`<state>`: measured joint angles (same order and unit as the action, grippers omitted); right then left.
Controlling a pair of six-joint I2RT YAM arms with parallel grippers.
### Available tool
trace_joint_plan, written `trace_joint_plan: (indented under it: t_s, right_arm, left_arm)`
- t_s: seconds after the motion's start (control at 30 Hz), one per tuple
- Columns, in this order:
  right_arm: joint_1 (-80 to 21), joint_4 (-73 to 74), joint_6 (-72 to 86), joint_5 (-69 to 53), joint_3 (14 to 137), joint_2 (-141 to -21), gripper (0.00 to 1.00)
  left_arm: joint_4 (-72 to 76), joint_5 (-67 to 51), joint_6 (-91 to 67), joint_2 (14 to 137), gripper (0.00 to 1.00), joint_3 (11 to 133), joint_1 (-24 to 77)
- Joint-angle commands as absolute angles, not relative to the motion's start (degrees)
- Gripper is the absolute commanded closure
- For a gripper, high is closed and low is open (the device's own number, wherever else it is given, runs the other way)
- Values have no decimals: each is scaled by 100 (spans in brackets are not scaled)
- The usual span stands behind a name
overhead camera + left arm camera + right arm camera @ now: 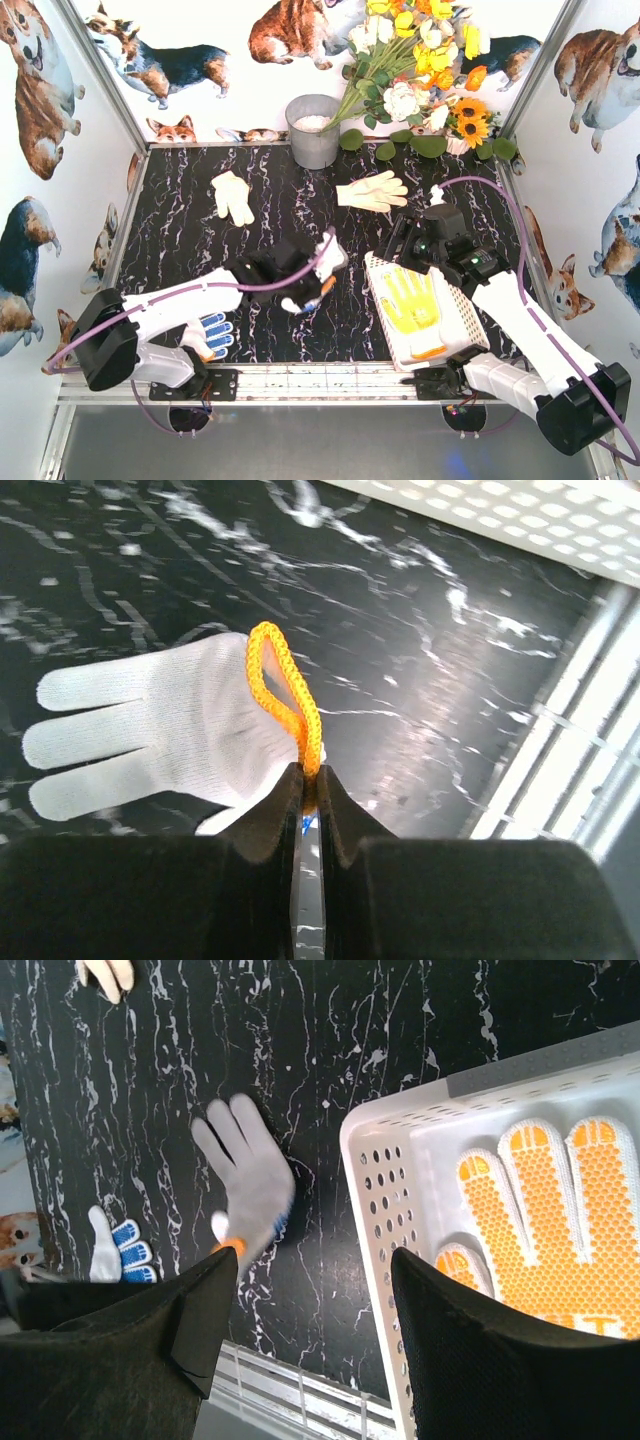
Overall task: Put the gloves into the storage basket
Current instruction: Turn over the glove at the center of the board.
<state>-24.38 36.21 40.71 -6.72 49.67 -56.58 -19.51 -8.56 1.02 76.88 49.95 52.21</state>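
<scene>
My left gripper (308,284) is shut on the orange cuff of a white knit glove (335,258) and holds it above the table, left of the storage basket (462,312). In the left wrist view the gripper (310,778) pinches the cuff loop and the glove (170,725) hangs out to the left. A yellow-palmed glove (410,300) lies in the basket. My right gripper (408,250) is open and empty over the basket's far left corner. In the right wrist view the gripper (315,1295) straddles the basket wall (375,1180), with the yellow-palmed glove (560,1210) inside it.
Two cream gloves lie at the back, one on the left (233,196) and one on the right (372,190). A blue-dotted glove (212,335) lies by the left arm's base. A grey bucket (314,130) and a bunch of flowers (420,60) stand at the back wall.
</scene>
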Motion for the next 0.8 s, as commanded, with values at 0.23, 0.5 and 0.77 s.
trace_joint_plan:
  t_s: [0.23,0.5,0.77]
  right_arm:
    - [-2479,3133,4175,-972,4964,-5818,35]
    - [-2479,3155,4149,-1008,4984,-5874,35]
    - [-2496,3042,4186,-1106,4989,-5975,35]
  left_arm:
    - [-2284,-1103,-1147,7698,100,4666,6658]
    - [-2520,31,-1513,7042,100,4790,7001]
    - [-2564,-748,-415,6133,100,5073,4633]
